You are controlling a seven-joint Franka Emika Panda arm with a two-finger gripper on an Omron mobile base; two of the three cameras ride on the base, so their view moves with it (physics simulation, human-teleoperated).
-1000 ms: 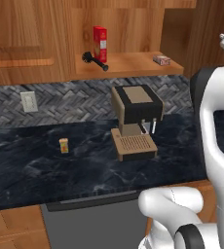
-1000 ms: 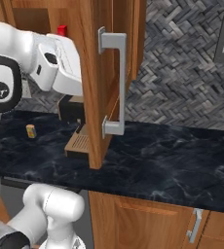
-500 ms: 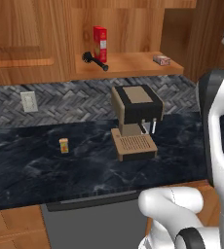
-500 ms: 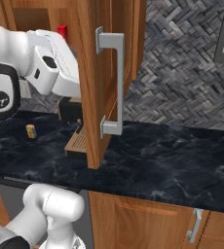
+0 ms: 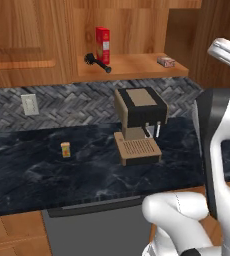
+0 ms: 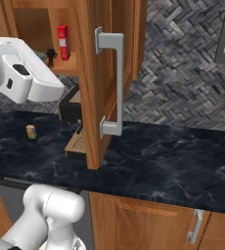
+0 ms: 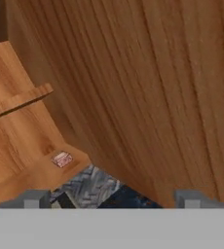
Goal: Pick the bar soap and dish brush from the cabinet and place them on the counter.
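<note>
The soap lies flat on the cabinet shelf, near its right front corner, pinkish with a paler middle. In the hand view the soap shows small and far off, close to the shelf's edge, with nothing touching it. The brush lies on the same shelf well to the left of the soap, its rounded head toward the back and left, its thin handle running forward and to the right. Just behind the brush stands a tall red box, upright against the cabinet's back wall.

The gripper hangs in the air with its jaws wide apart and nothing between them; its two finger tips stand at the far sides of the hand view. It faces the wood of the open cabinet door, which swings out toward the room with its grey bar handle on the outer face.

Below the shelf runs the counter, black with faint pale veining. On it, under the shelf, sits a coffee machine with a dark body and tan top and tray. To its left, well apart, stands a tiny orange-yellow block. Behind the counter the wall is grey herringbone tile, with a pale wall outlet at the left.
</note>
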